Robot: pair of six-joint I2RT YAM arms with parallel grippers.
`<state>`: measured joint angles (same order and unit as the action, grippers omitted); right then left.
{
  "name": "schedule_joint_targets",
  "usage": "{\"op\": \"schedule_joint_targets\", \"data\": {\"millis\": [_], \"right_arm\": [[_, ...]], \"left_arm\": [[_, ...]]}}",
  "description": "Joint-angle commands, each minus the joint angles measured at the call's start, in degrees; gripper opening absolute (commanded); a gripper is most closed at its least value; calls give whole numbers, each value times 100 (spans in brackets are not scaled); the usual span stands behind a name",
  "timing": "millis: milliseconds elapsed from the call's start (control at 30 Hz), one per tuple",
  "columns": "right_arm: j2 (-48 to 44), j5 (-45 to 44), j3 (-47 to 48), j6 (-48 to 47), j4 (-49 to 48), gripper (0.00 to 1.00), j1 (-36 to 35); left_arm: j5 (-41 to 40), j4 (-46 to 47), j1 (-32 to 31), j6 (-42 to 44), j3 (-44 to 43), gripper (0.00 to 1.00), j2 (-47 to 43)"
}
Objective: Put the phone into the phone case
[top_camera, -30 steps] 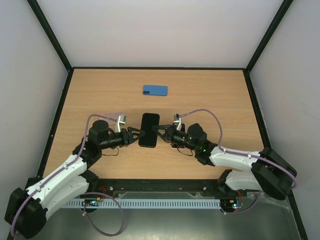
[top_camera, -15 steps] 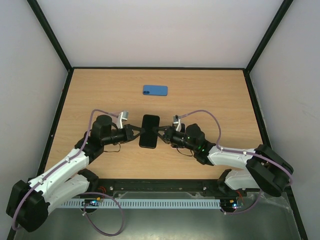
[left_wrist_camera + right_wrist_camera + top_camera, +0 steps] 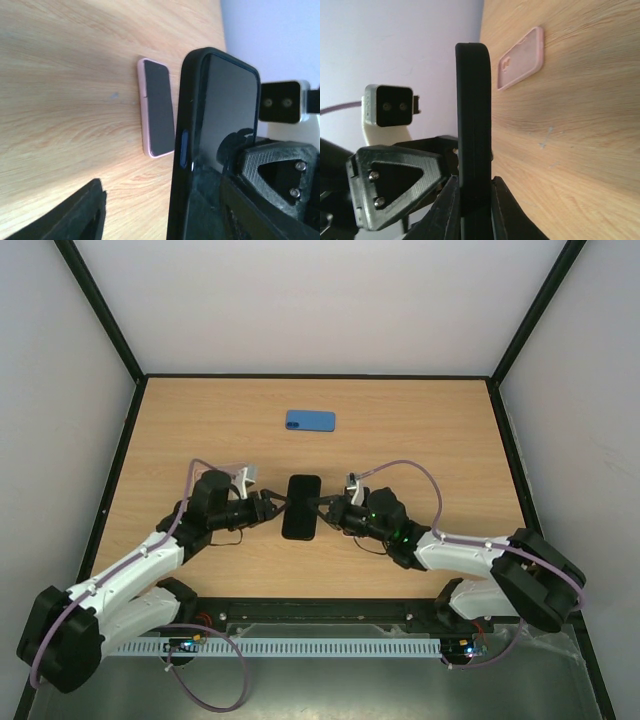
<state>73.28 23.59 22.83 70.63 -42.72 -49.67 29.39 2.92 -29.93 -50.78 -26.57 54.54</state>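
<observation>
Centrally in the top view, the black phone (image 3: 301, 507) is clamped at its right edge by the jaws of the right gripper (image 3: 322, 503), already in its black case and being lowered toward the table; the jaws of the left gripper (image 3: 272, 506) are spread apart about its left edge.

phone (image 3: 301, 506) — black slab, screen up, lengthwise front-to-back | phone case (image 3: 310, 420) — black, around the held phone
</observation>
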Motion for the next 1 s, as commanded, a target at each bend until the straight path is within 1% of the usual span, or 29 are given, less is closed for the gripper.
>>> {"op": "schedule_joint_targets", "data": {"millis": [0,133,167,233,400,667,767,967], "right_arm": [[40,-224,73,-392,126,8,214],[204,-276,171,-683,447,8,421],[275,-272,234,-775,553,8,479],[457,-260,400,-950,775,8,588],[1112,38,738,-1133,913,9,794],[1858,285,1122,-1409,1151,12,1136],[2056,254,1234,-1475,1351,17,1190],[2248,219,1310,-1486,1527,29,1232]], "left_arm": [[-529,-371,11,151,19,72,-42],[-1258,-926,14,174,-48,97,-204],[-1414,-1070,22,174,-65,99,-221],[-1751,-1337,63,168,-117,99,-213],[-2065,-1745,384,251,-277,99,-80],[-2104,-1819,979,247,-233,99,114],[-2104,-1871,1192,304,-277,99,256],[-2089,-1713,1463,260,-319,99,654]]}}
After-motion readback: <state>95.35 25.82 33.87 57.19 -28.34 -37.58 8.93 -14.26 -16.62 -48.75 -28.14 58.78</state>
